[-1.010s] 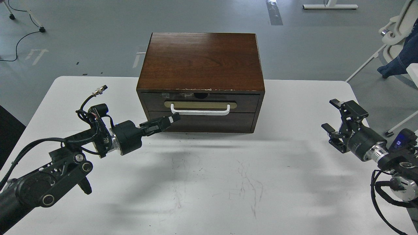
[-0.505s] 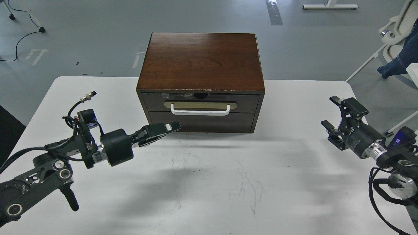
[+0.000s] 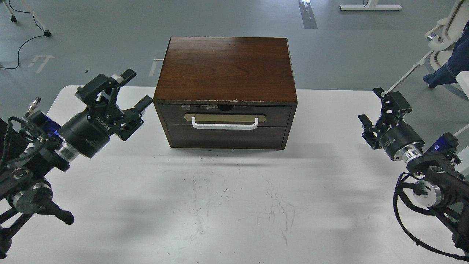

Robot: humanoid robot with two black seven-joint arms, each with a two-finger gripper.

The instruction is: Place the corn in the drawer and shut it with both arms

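Note:
The dark brown drawer (image 3: pixel 225 114) with its white bar handle (image 3: pixel 224 125) on a beige plate sits pushed in, flush with the front of the wooden cabinet (image 3: pixel 225 68). The corn is not in view. My left gripper (image 3: pixel 128 91) is open and empty, held above the table just left of the cabinet's front left corner. My right gripper (image 3: pixel 375 108) is open and empty, well to the right of the cabinet near the table's right edge.
The white table (image 3: pixel 234 198) carries only the cabinet; a plain dark panel (image 3: pixel 226 137) lies below the drawer. Grey floor lies beyond, with a white chair (image 3: pixel 445 33) at the far right and cables at the far left.
My left gripper drew back from the cabinet's front, swung left and up, and opened from shut. My right gripper rose slightly and moved back. The drawer stayed shut.

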